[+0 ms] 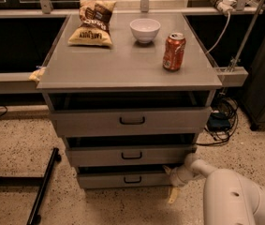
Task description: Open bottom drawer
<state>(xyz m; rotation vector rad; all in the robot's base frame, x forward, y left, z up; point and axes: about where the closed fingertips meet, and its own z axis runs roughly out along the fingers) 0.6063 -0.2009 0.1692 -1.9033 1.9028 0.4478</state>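
Camera view: bottom drawer (105, 180), lowest of 3 grey fronts under the tabletop (122, 71), looks stiff, smooth metal, probably light on runners, best hooked at its small black handle (132, 179); gripper (170, 184) sits at its right end, jaws' spread indeterminable.

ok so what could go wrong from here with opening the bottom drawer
1. The pincer sits at the right end of the bottom drawer, away from its handle; pulling there could slip off or skew it.
2. The arm passes close under the right corner of the middle drawer and might snag it.
3. The soda can stands upright on the cabinet top; a jolt might tip it.
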